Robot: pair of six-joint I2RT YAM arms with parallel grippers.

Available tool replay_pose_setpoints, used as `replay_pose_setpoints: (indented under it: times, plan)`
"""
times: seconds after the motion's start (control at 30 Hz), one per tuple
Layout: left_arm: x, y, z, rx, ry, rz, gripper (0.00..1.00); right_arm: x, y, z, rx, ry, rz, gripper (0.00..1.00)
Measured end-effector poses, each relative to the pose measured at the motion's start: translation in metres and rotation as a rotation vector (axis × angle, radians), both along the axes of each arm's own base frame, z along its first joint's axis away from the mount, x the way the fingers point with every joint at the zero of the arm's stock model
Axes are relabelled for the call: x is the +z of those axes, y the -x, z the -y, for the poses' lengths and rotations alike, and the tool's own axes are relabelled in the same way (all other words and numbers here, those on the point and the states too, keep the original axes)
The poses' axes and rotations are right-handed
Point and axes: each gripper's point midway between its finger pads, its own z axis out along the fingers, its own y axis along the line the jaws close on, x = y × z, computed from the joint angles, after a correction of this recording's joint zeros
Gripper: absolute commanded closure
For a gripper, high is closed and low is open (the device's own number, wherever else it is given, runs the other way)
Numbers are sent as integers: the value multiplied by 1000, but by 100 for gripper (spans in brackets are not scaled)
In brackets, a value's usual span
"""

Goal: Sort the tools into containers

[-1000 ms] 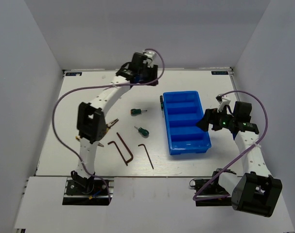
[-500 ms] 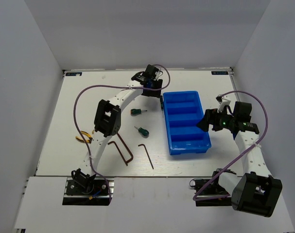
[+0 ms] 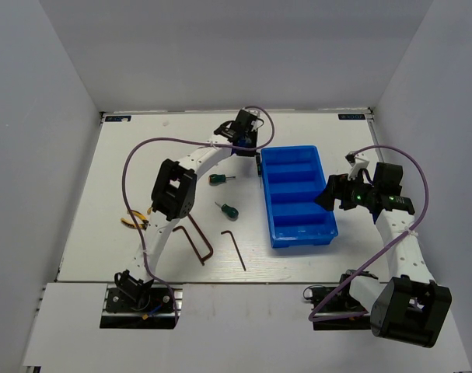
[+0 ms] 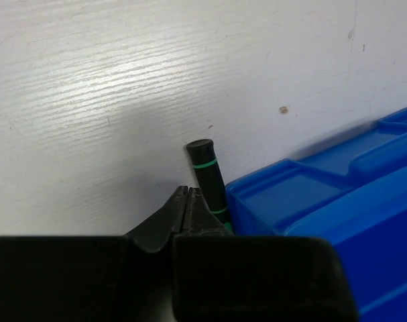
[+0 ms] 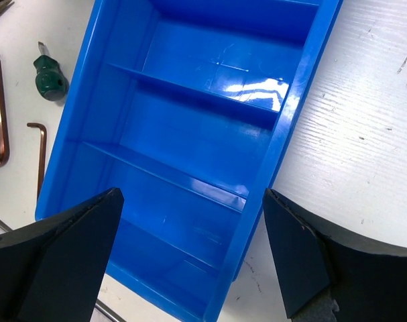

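Observation:
The blue tray (image 3: 299,203) is split by ribs into compartments, all bare (image 5: 190,127). A black tool with green bands (image 4: 207,172) lies against the tray's far left corner (image 3: 258,164). My left gripper (image 4: 188,192) is shut with nothing in it, its tips just left of that tool (image 3: 246,148). My right gripper (image 5: 190,225) hangs open over the tray's right side. Two green screwdrivers (image 3: 218,179) (image 3: 229,210) lie left of the tray. Yellow-handled pliers (image 3: 134,220) lie partly under the left arm. Three hex keys (image 3: 194,238) (image 3: 236,247) lie near the front.
White walls close in the table on the left, back and right. The left arm's elbow (image 3: 173,189) hangs over the table between the pliers and the screwdrivers. A purple cable loops off each arm.
The left arm has swung right and down to the tray's far left corner, and its jaws have closed on nothing. The right arm and the tools stay put.

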Motion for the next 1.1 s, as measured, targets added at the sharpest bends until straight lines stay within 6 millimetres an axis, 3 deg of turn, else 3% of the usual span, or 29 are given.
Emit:
replay_pose_setpoints:
  times: [0.1, 0.4, 0.87, 1.1]
  plan:
    - [-4, 1, 0, 6, 9, 1, 100, 0, 0, 0, 3, 3, 3, 9]
    - [7, -3, 24, -35, 141, 24, 100, 0, 0, 0, 6, 6, 5, 9]
    - [15, -1, 37, -59, 214, 12, 100, 0, 0, 2, 2, 6, 5, 9]
    - [6, 0, 40, -64, 222, -4, 100, 0, 0, 3, -3, 7, 8, 9]
